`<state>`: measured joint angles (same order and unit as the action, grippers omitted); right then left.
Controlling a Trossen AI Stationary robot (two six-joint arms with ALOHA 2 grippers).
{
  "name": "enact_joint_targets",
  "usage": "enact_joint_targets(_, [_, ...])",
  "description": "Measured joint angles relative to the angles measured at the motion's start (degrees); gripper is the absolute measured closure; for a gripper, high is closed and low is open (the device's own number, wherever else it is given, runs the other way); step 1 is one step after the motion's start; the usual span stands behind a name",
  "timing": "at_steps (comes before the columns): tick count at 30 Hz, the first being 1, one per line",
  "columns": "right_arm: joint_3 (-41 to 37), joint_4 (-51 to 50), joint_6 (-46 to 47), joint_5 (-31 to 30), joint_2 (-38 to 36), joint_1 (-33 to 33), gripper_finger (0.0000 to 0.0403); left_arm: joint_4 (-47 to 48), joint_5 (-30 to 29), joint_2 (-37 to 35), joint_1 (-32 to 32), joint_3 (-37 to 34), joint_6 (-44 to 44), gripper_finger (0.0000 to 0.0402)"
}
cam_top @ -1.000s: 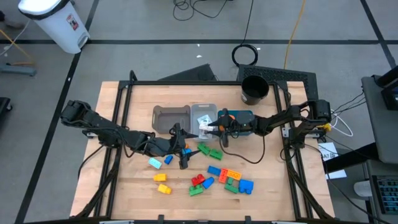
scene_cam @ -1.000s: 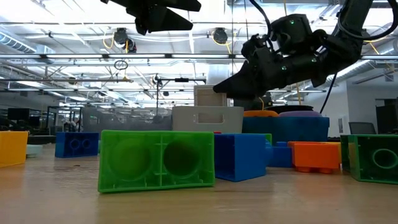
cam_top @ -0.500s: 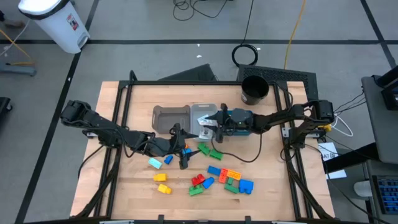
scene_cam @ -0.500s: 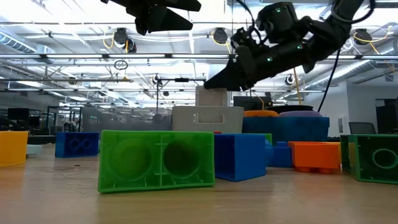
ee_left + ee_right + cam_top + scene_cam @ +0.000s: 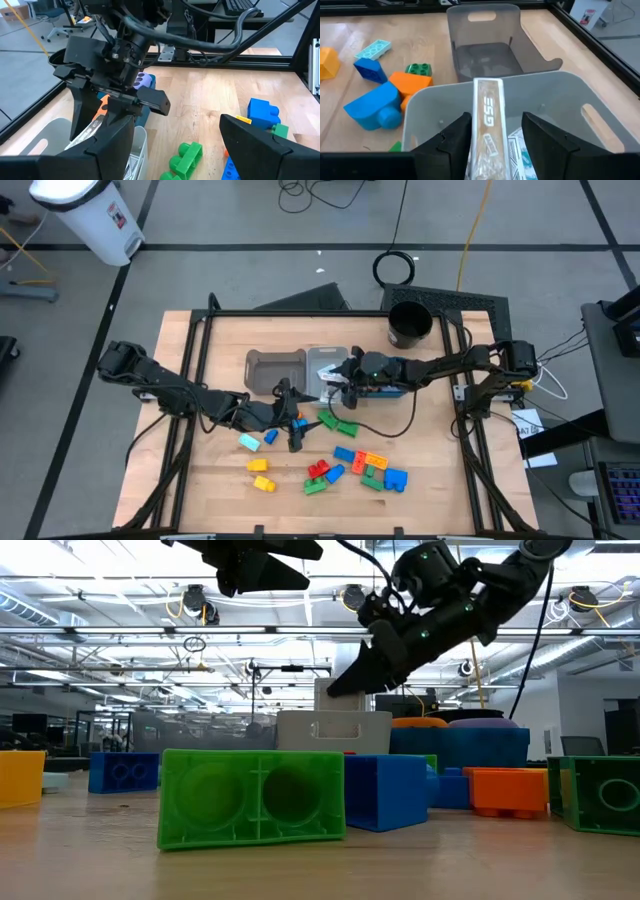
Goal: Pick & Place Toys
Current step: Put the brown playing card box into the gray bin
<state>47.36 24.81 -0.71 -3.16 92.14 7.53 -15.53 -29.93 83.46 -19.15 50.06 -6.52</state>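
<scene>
Right pincer (image 5: 490,137) part open around a flat white card (image 5: 488,127) upright over clear bin (image 5: 560,90), inside its rim; grey bin (image 5: 490,30) adjacent. Left pincer (image 5: 292,423) spread open above desk (image 5: 220,480), bricks (image 5: 355,465) nearby.

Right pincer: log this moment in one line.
right pincer | over clear bin | part open around white card | left pincer | open, beside bricks

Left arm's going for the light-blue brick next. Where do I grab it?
Pinch the light-blue brick across its two long sides, bringing the left gripper straight down. It lies flat, studs up, probably too thin for a side approach; the blue brick sits close but apart.
</scene>
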Motion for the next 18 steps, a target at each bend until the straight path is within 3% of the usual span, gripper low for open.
enact_joint_targets(18, [0.2, -11.3, 3.1, 8.0, -4.9, -2.1, 0.0234, 0.4, 0.0, 0.0, 0.0, 0.0, -0.3, 0.0103])
